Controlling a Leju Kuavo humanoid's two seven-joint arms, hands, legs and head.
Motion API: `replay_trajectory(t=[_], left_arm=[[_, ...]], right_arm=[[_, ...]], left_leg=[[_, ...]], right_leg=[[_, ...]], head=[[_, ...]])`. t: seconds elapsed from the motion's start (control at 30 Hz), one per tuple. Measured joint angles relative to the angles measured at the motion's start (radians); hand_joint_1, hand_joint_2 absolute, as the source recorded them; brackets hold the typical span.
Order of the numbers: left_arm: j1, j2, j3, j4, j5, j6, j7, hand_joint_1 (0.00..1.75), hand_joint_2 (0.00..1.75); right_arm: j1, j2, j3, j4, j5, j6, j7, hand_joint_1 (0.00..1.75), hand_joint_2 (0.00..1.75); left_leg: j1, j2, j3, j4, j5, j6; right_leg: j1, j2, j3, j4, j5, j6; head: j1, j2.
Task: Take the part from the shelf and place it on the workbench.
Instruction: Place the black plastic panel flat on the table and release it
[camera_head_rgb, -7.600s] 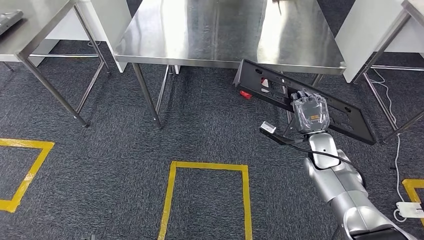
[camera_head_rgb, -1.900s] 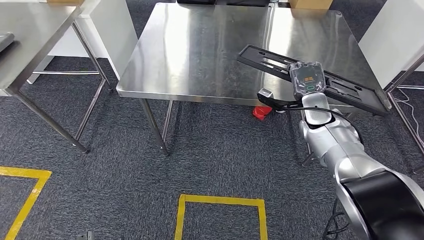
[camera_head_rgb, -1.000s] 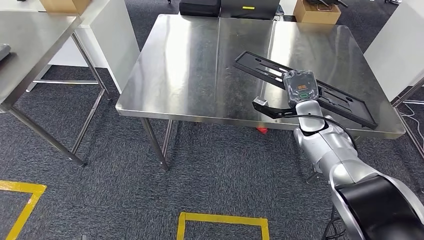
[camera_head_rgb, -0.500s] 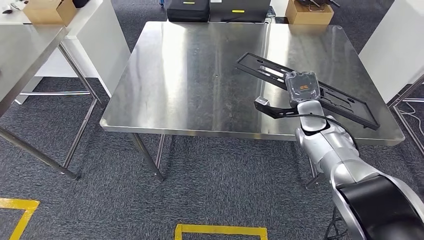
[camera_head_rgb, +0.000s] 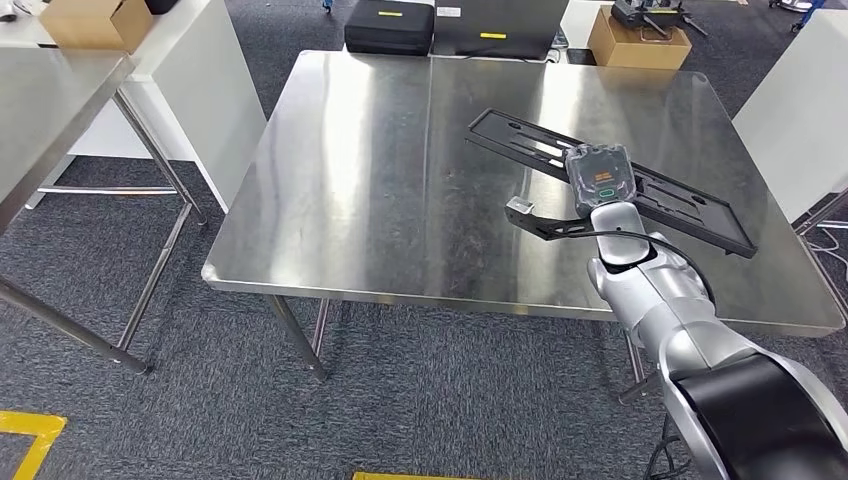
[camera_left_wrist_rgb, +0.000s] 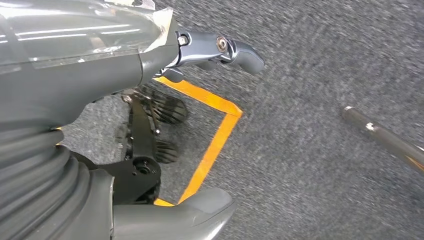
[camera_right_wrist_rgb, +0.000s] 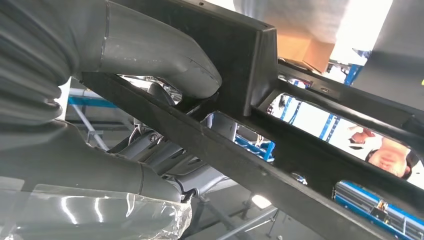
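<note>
Right hand (camera_head_rgb: 599, 180) grips the long black part (camera_head_rgb: 690, 205) over the steel worktop (camera_head_rgb: 350, 170), right of frame; lowering and release come next, it seems.

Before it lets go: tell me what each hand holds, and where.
The right hand grips the black part near its middle, the thumb over one bar of the frame. The left hand holds nothing.

— What carries things here?
— A steel counter (camera_head_rgb: 380, 170) on thin metal legs, standing on dark grey carpet (camera_head_rgb: 150, 400).
— Anything on its top?
— A long black slotted part (camera_head_rgb: 690, 215) stretches across the right side, though whether it touches the steel cannot be told.
</note>
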Motion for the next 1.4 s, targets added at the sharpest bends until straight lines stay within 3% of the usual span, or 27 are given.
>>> replay_trajectory(t=[0.07,0.13,0.2,0.23,0.33,0.37,0.4,0.43,0.5,0.57,0.67,0.7,0.77,0.83,0.87,0.9,0.93,0.97,1.03,1.1,1.2,1.4], left_arm=[[0.001,0.000,0.001,0.000,0.001,0.000,-0.001,0.00,1.75],[0.001,0.001,0.002,0.000,0.002,0.000,-0.001,0.00,1.75],[0.000,0.001,0.002,0.000,0.003,0.002,-0.002,0.00,1.75],[-0.001,0.001,0.002,0.000,0.003,0.004,-0.002,0.00,1.75],[-0.001,0.001,0.003,0.000,0.005,0.011,-0.003,0.00,1.75],[0.000,0.001,0.004,0.000,0.006,0.014,-0.002,0.00,1.75],[0.001,0.001,0.005,0.000,0.007,0.017,0.000,0.00,1.75],[0.001,0.002,0.006,0.000,0.008,0.020,0.002,0.00,1.75],[0.002,0.002,0.010,0.001,0.009,0.024,0.005,0.00,1.75],[0.002,0.002,0.014,0.001,0.010,0.025,0.006,0.00,1.75],[0.000,0.002,0.018,0.001,0.010,0.037,0.009,0.00,1.75],[-0.002,0.002,0.018,0.001,0.010,0.043,0.012,0.00,1.75],[-0.006,0.003,0.020,0.001,0.012,0.049,0.021,0.00,1.75],[-0.008,0.004,0.023,0.001,0.014,0.051,0.027,0.00,1.75],[-0.008,0.005,0.025,0.001,0.014,0.050,0.029,0.00,1.31],[-0.007,0.005,0.026,0.001,0.015,0.049,0.031,0.00,0.87],[-0.006,0.004,0.028,0.001,0.017,0.048,0.033,0.00,0.44],[-0.006,0.004,0.029,0.001,0.020,0.049,0.033,0.00,0.00],[-0.006,0.003,0.035,0.001,0.029,0.059,0.034,0.00,0.00],[-0.004,0.002,0.045,0.001,0.038,0.070,0.036,0.00,0.00],[0.002,0.002,0.059,0.001,0.050,0.068,0.036,0.00,0.00],[0.009,0.002,0.079,0.001,0.064,0.049,0.025,0.00,0.00]], right_arm=[[0.000,0.001,0.000,0.001,0.000,0.004,-0.002,1.75,1.75],[0.000,0.004,0.000,0.000,0.000,0.007,-0.003,1.75,1.75],[-0.002,0.007,-0.001,-0.002,0.000,0.007,-0.003,1.75,1.75],[-0.004,0.009,-0.001,-0.002,0.000,0.007,-0.003,1.75,1.75],[-0.001,0.015,-0.001,-0.003,0.000,0.007,-0.003,1.75,1.75],[0.003,0.018,-0.001,-0.003,0.000,0.007,-0.004,1.75,1.75],[0.007,0.020,-0.001,-0.003,0.000,0.007,-0.004,1.75,1.75],[0.010,0.022,-0.001,-0.002,0.000,0.007,-0.004,1.75,1.75],[0.013,0.026,-0.001,-0.002,0.000,0.007,-0.004,1.75,1.75],[0.013,0.030,-0.001,-0.001,0.000,0.007,-0.004,1.75,1.75],[0.011,0.033,-0.001,-0.001,0.000,0.007,-0.004,1.75,1.75],[0.009,0.035,-0.002,-0.001,0.000,0.007,-0.004,1.75,1.75],[0.007,0.038,-0.002,0.000,0.000,0.007,-0.004,0.87,0.87],[0.012,0.042,-0.001,0.002,0.000,0.008,-0.002,0.00,0.00],[0.016,0.044,-0.001,0.003,0.000,0.008,-0.001,0.00,0.00],[0.020,0.046,-0.001,0.004,0.000,0.008,-0.001,0.00,0.00],[0.021,0.049,0.000,0.005,0.000,0.009,0.000,0.00,0.00],[0.020,0.053,0.000,0.005,0.000,0.010,0.000,0.00,0.00],[0.011,0.061,0.001,0.006,0.000,0.012,0.000,0.00,0.00],[0.003,0.075,0.002,0.006,0.000,0.017,0.001,0.00,0.00],[-0.001,0.095,0.003,0.006,0.000,0.025,0.001,0.00,0.00],[-0.004,0.120,0.005,0.006,0.000,0.027,-0.005,0.00,0.00]], left_leg=[[-0.003,-0.001,0.014,0.003,-0.023,-0.011],[-0.004,-0.001,0.022,0.007,-0.038,-0.021],[0.000,0.004,0.010,0.041,-0.047,-0.032],[0.004,0.008,-0.018,0.087,-0.055,-0.038],[0.015,0.015,-0.155,0.276,-0.112,-0.056],[0.018,0.016,-0.189,0.301,-0.130,-0.060],[0.021,0.017,-0.207,0.292,-0.128,-0.062],[0.022,0.018,-0.210,0.250,-0.099,-0.063],[0.022,0.018,-0.186,0.111,0.021,-0.057],[0.017,0.017,-0.164,0.027,0.102,-0.045],[0.009,0.015,-0.151,0.018,0.108,-0.027],[0.009,0.015,-0.145,0.014,0.107,-0.021],[0.012,0.015,-0.134,0.005,0.103,-0.010],[0.011,0.013,-0.128,0.005,0.095,-0.002],[0.010,0.011,-0.124,0.006,0.092,-0.001],[0.010,0.008,-0.121,0.007,0.088,-0.001],[0.009,0.006,-0.117,0.009,0.084,-0.002],[0.008,0.004,-0.113,0.011,0.080,-0.004],[0.005,0.001,-0.110,0.018,0.071,-0.011],[0.000,0.000,-0.111,0.026,0.061,-0.010],[0.002,0.001,-0.110,0.029,0.058,-0.004],[0.007,0.003,-0.107,0.024,0.060,-0.013]], right_leg=[[0.002,-0.006,0.024,-0.082,0.059,-0.012],[0.002,-0.006,0.038,-0.088,0.056,-0.042],[-0.003,-0.002,0.052,-0.089,0.049,-0.059],[-0.005,-0.001,0.062,-0.090,0.044,-0.066],[-0.006,0.000,0.089,-0.090,0.021,-0.075],[-0.006,0.001,0.099,-0.090,0.012,-0.073],[-0.006,0.002,0.111,-0.090,0.002,-0.071],[-0.007,0.003,0.124,-0.090,-0.009,-0.069],[-0.007,0.004,0.149,-0.090,-0.030,-0.062],[-0.003,0.006,0.160,-0.092,-0.046,-0.050],[0.002,0.006,0.162,-0.095,-0.063,-0.030],[0.002,0.005,0.157,-0.081,-0.073,-0.027],[0.002,0.003,0.112,0.009,-0.113,-0.032],[0.003,0.002,0.028,0.154,-0.159,-0.039],[0.003,0.003,-0.007,0.204,-0.167,-0.037],[0.004,0.002,-0.025,0.216,-0.157,-0.031],[0.004,0.002,-0.022,0.186,-0.130,-0.023],[0.004,0.002,-0.002,0.121,-0.090,-0.015],[0.006,0.002,0.050,-0.020,-0.020,-0.012],[0.004,0.001,0.076,-0.079,0.007,-0.022],[0.006,0.004,0.078,-0.080,0.010,-0.026],[0.011,0.005,0.078,-0.079,0.009,-0.030]], head=[[0.001,0.000],[0.001,0.000],[0.000,0.000],[-0.001,0.000],[-0.001,0.000],[-0.002,0.000],[-0.002,0.000],[-0.001,0.000],[-0.002,0.000],[-0.002,0.000],[-0.001,0.000],[0.000,0.000],[0.001,0.000],[0.002,0.000],[0.002,0.000],[0.002,0.000],[0.003,0.000],[0.003,0.000],[0.003,0.000],[0.002,0.000],[0.000,0.000],[0.000,0.000]])
